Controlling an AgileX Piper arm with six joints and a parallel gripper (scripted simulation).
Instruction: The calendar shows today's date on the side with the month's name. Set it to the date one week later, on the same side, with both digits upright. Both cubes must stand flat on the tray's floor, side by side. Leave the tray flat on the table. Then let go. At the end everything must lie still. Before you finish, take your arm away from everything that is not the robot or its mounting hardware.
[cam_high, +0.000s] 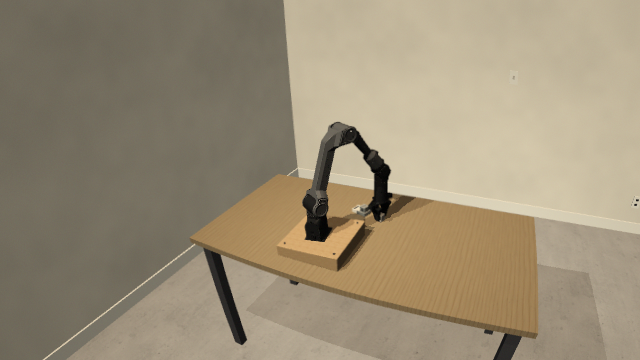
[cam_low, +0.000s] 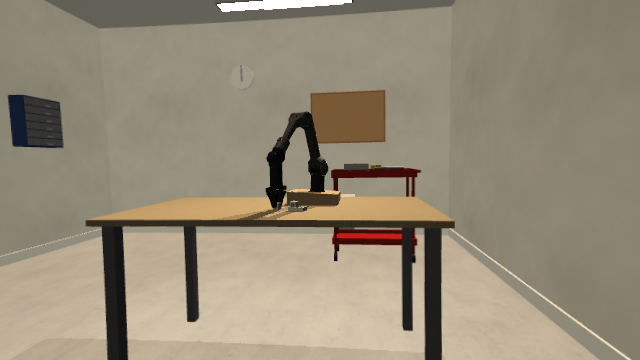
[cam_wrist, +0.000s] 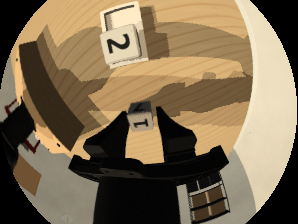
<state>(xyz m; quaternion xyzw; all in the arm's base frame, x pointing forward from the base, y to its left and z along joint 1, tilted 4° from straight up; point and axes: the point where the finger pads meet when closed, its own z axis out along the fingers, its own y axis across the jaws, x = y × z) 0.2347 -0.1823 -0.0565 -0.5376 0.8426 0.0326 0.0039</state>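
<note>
The small white tray (cam_wrist: 123, 18) (cam_low: 296, 209) lies on the table. A white cube (cam_wrist: 120, 45) (cam_low: 294, 204) sits at one end of it with a black 2 on its upper face, turned sideways in the wrist view; the tray's other end is empty. A second cube (cam_wrist: 141, 123) stands outside the tray on the table, with a 1 on one face and part of a dark mark on a shaded face. My gripper (cam_wrist: 142, 114) (cam_high: 381, 218) (cam_low: 276, 206) is open, pointing down, with its fingertips on either side of this second cube. The month's name is not readable.
The robot's wooden base block (cam_high: 307, 252) (cam_low: 314, 198) stands close to the tray and the second cube. The table's edge (cam_low: 270, 223) lies beyond the tray, on the side away from the base. A red cart (cam_low: 375, 173) stands behind the table in the exterior view.
</note>
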